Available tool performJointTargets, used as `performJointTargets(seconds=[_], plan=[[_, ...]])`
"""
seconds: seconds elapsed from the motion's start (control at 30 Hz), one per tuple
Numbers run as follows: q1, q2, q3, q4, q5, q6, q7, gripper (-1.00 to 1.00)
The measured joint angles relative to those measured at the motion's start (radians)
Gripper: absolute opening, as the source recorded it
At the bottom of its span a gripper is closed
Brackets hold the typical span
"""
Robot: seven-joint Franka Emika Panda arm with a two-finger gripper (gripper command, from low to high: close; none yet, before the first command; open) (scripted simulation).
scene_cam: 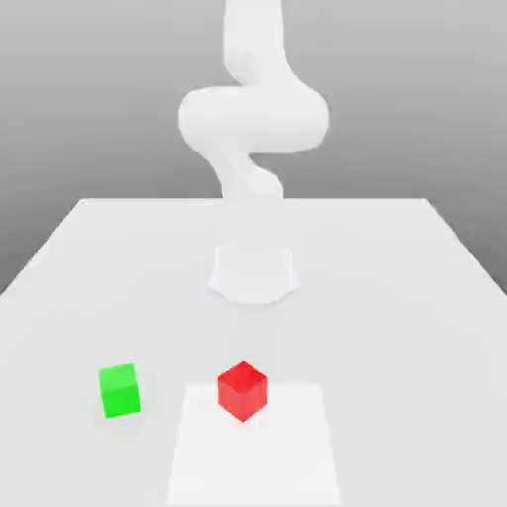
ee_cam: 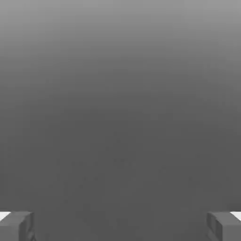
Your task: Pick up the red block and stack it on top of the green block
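Note:
The red block (scene_cam: 243,390) is a small bright cube resting on the white table (scene_cam: 396,297) near the front middle of the exterior view. The green block (scene_cam: 120,390), a cube of about the same size, sits on the table toward the exterior view's left of the red one, with a clear gap between them. In the hand view my gripper (ee_cam: 120,226) is open. Its two grey fingertips (ee_cam: 16,226) stand far apart with nothing between them, against a plain grey background. Neither block is touched.
The white arm (scene_cam: 253,114) rises in a bend from its round base (scene_cam: 253,272) at the middle of the table, behind the blocks. A lighter square patch (scene_cam: 253,456) marks the table surface under and in front of the red block.

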Motion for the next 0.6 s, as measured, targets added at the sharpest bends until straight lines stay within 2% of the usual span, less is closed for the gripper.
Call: performJointTargets(seconds=[0.47,0.6], plan=[[0.118,0.458,-0.165,-0.416,-0.058,0.340,-0.522,0.00],[0.141,0.661,-0.191,-0.521,-0.023,0.488,-0.712,0.00]])
